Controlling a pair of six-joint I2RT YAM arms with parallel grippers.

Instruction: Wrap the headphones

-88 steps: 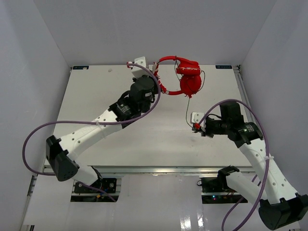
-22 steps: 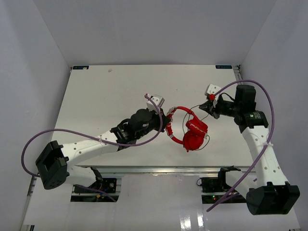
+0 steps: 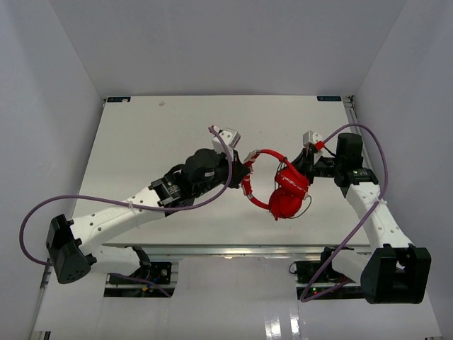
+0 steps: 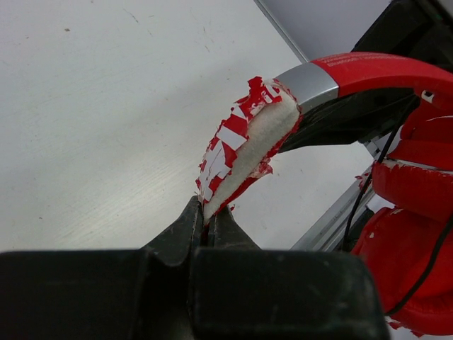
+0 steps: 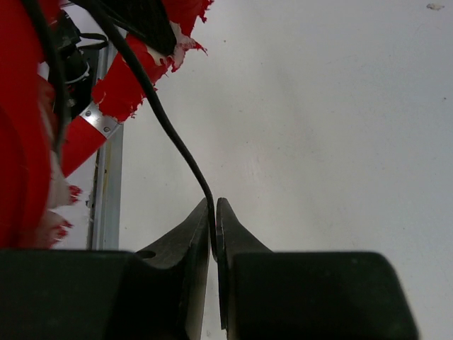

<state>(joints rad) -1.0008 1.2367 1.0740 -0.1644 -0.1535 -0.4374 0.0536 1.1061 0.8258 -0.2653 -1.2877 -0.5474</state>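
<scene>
Just left of centre over the table (image 3: 141,134), the left gripper (image 4: 210,221) is pinching its fingers shut on the torn, flaking padding (image 4: 244,145) at the middle of the headband (image 4: 382,67), and that weak strip could be tearing or slipping free under any pull. Between the two arms, toward the near right, the headphones (image 3: 282,193) are being held. Further right, the right gripper (image 5: 214,212) is clamping the thin black cable (image 5: 166,120), which may be sliding out or snagging while winding.

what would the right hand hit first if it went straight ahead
Likely only bare white table top; the red over-ear headphones sit off to its side, depth unclear.
</scene>
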